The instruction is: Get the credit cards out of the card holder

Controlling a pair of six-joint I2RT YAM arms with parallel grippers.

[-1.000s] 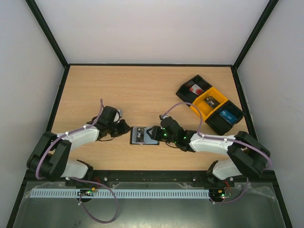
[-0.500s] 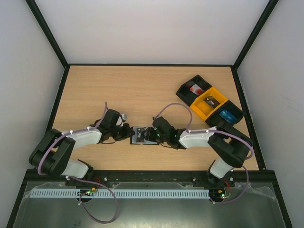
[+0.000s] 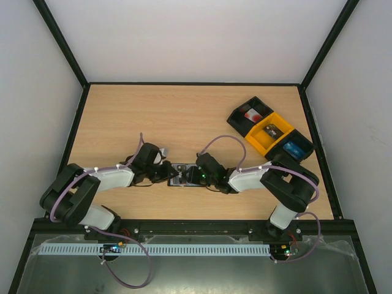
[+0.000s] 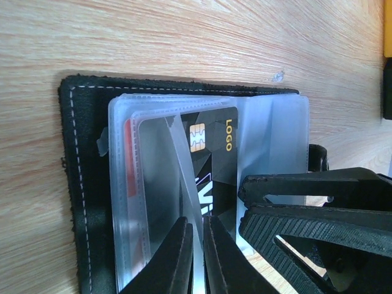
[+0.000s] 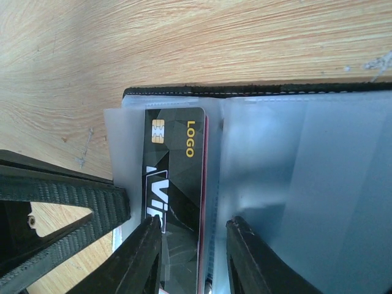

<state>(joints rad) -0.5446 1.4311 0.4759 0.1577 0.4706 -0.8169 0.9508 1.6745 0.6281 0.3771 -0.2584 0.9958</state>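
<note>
Left tool [image 4: 197, 225] low on card holder [image 4: 79, 184]

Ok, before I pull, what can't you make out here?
Left wrist: black card, lower end hidden by left gripper; card or clear sleeve pinched, unclear.
Right wrist: bottom edge cuts off the card below the right gripper; only a red edge shows behind it.
Top external: grippers cover most of the card holder; cards too small.
</note>
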